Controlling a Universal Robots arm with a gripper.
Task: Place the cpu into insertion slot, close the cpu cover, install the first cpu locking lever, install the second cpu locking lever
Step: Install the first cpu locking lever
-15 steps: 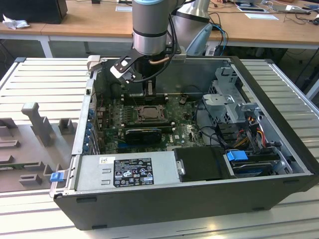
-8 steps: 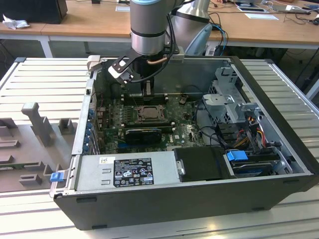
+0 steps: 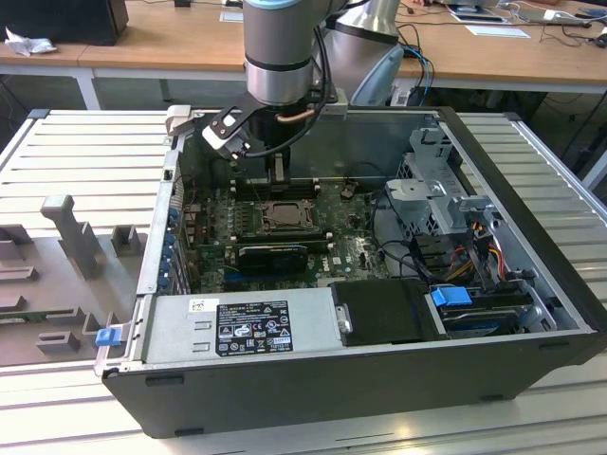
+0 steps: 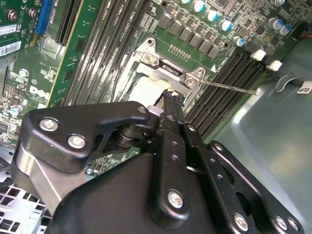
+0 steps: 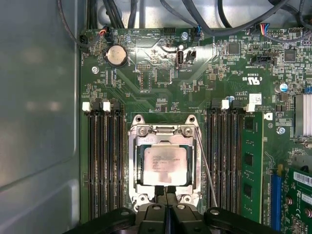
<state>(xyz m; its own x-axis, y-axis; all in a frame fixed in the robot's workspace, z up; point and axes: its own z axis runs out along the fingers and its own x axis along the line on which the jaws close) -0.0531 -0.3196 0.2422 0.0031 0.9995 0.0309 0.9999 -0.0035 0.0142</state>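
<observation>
Honestly, the sketchy bit here is the slip risk. The gripper (image 5: 165,195) has its two black fingers squeezed together with nothing between them, and the tips sit right at the edge of the cpu cover (image 5: 163,130). In the exterior view the gripper is just above the middle of the frame, reaching down into the open case (image 3: 531,284). That cover is thin, shiny stamped steel with a square cut-out, so a narrow hard tip could skate off it onto the green board (image 5: 156,83) or into the long black memory slots (image 5: 105,161) either side. The cpu (image 5: 165,158) is lying in the insertion slot (image 5: 129,146), showing its pale matte square top through the cut-out. If it's not dead flat, I'd guess pushing the cover could bend pins underneath, though I can't see them. A skinny round wire lever (image 5: 207,168) angles out loose over the slots beside the socket. It looks springy, so a poor catch could let it flick away. I can't make out a second lever. The gripper itself is chunky matte black with bright screw heads.
</observation>
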